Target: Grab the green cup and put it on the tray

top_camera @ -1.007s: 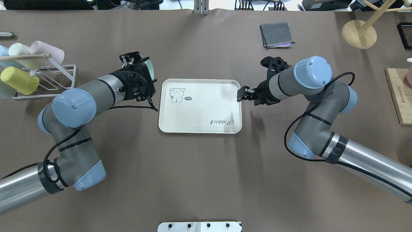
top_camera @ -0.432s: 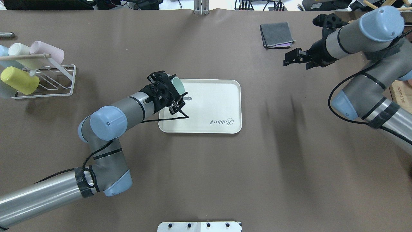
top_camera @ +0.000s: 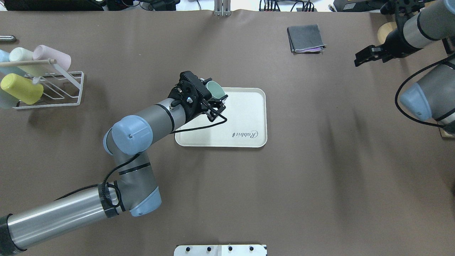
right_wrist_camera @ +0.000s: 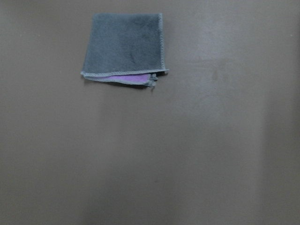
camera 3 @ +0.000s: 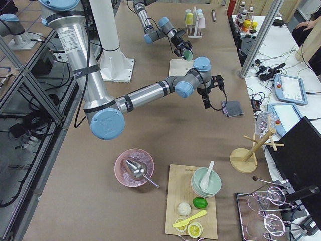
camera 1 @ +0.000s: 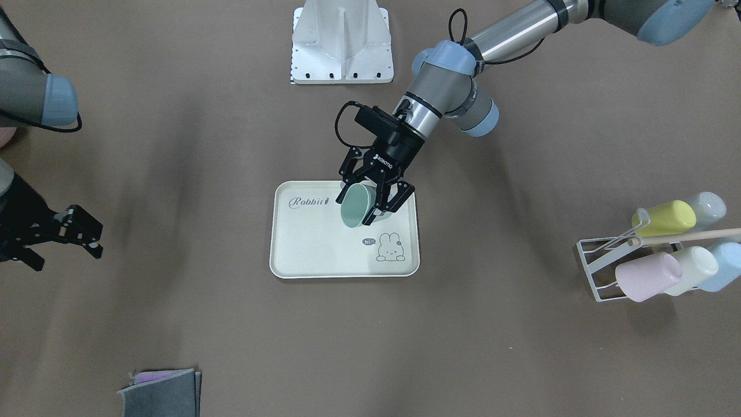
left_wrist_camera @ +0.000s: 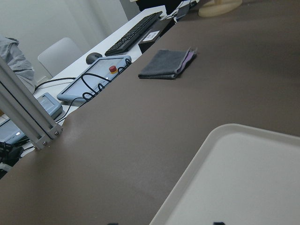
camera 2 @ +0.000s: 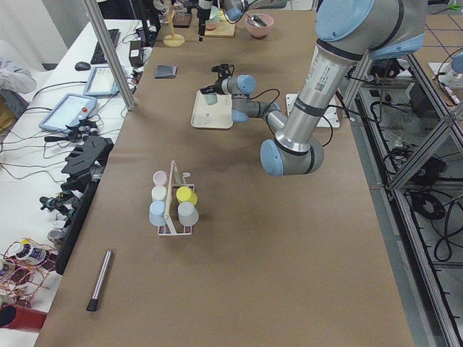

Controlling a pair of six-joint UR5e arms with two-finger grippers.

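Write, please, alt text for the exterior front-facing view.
The left end effector grips a small mint-green plastic cup, tilted, over the cream-white rectangular rabbit tray. A white wire rack of pastel cups stands at the view's right.

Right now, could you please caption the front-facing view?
Left gripper holds the green cup tilted over the tray, right gripper off to the side.

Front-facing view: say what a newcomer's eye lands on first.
The eye goes first to the left gripper, clamped on the tilted green cup above the cream tray at the table's middle. Next comes the wire rack of pastel cups near this view's right edge. The right gripper hangs empty at the far left.
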